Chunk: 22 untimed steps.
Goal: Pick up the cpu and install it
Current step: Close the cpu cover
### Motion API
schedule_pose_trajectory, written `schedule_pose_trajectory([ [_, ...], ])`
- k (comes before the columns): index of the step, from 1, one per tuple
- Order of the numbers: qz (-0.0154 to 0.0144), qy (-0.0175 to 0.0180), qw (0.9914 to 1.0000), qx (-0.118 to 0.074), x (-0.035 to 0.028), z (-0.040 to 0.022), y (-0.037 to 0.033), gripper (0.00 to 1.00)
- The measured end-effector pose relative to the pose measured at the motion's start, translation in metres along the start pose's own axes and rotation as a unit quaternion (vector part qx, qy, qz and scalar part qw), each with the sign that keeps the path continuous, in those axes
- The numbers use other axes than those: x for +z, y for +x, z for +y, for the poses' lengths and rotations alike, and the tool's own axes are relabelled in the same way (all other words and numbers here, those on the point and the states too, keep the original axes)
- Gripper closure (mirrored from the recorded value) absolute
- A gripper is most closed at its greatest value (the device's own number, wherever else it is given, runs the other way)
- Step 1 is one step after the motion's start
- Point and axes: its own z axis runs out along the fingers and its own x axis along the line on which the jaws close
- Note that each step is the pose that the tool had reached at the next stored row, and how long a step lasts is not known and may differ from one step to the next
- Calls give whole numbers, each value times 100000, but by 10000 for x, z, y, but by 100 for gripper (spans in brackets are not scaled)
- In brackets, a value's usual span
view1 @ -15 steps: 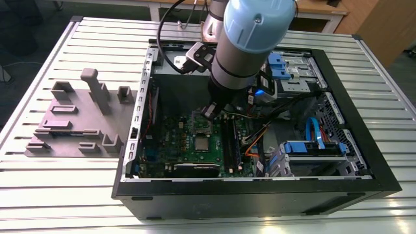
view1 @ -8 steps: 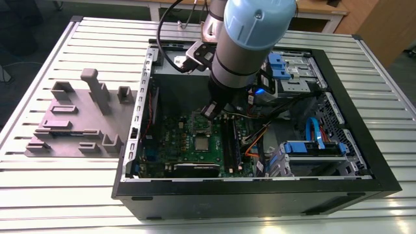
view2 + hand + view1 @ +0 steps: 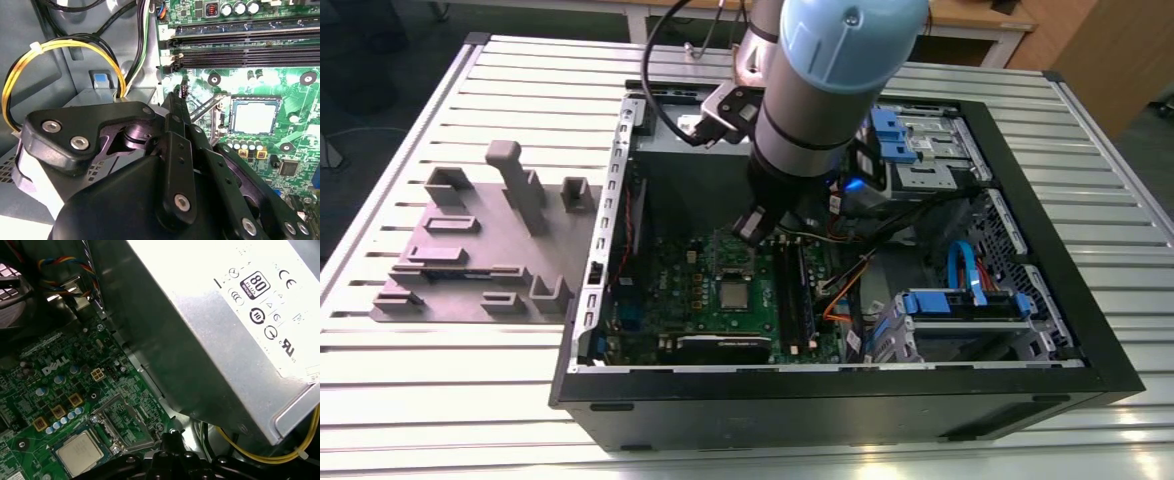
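I see the cpu (image 3: 735, 294) seated in the motherboard (image 3: 707, 290) socket. My gripper (image 3: 181, 95) hangs beside it, fingers pressed together, holding nothing.

Lighting is even and moderately bright in the exterior view. The ribbed silver metal table (image 3: 480, 400) carries a white glare patch along its near edge. The interior of the open black computer case (image 3: 1067, 330) sits in shadow, darkest beneath the pale blue cylindrical arm (image 3: 827, 70). That arm, close to the camera, is soft in focus.

In the first wrist view the grey sheet-metal power supply box (image 3: 210, 340) is overexposed, its printed face washed out towards white.

In the second wrist view the green circuit board (image 3: 295, 100) shows bright bloom. The square silver-topped cpu (image 3: 255, 118) reflects light strongly. The black linkage gripper (image 3: 181, 100) is dark and slightly blurred.
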Motion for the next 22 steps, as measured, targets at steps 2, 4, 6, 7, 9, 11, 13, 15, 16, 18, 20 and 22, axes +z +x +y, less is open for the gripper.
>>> schedule_pose_trajectory([
  [2,3,10,100000,-1,-20,5,-3,89],
  [4,11,18,100000,-2,-35,10,-3,89],
  [6,41,35,100000,-9,-46,14,-4,89],
  [7,57,45,100000,-11,-51,17,-3,89],
  [9,88,66,100000,-19,-60,21,-3,89],
  [11,114,82,100000,-25,-68,26,-2,89],
  [13,141,100,100000,-40,-75,30,-1,89],
  [15,169,116,100000,-59,-82,33,0,89],
  [16,178,119,100000,-70,-85,34,0,89],
  [18,184,115,100000,-84,-93,37,-1,89],
  [20,181,111,100000,-94,-103,39,-2,89],
  [22,170,107,100000,-97,-110,41,-4,89],
])
